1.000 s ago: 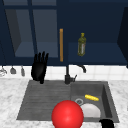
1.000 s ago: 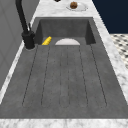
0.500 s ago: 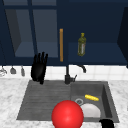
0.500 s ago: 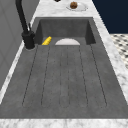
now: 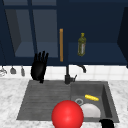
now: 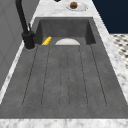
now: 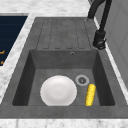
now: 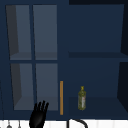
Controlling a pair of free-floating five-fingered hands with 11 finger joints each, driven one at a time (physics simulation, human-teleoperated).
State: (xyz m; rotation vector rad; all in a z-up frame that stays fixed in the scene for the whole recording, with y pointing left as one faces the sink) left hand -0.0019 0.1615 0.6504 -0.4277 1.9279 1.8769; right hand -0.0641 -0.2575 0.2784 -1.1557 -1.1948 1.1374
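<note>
Fingers straight, the left hand (image 5: 39, 68) hovers empty above the sink's (image 5: 27, 100) far-left draining board, near the tap (image 5: 68, 75).

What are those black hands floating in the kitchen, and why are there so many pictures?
The hands are the robot: two black hands with no arms, in a pretend computer kitchen. The left hand floats open above the sink's draining board, holding nothing. The right hand peeks in at the front view's bottom edge. The pictures come from cameras in front, at each side, and up high. In the sink lie a white plate and a yellow corn cob. A bottle stands on the shelf. A red ball sits in front.
</note>
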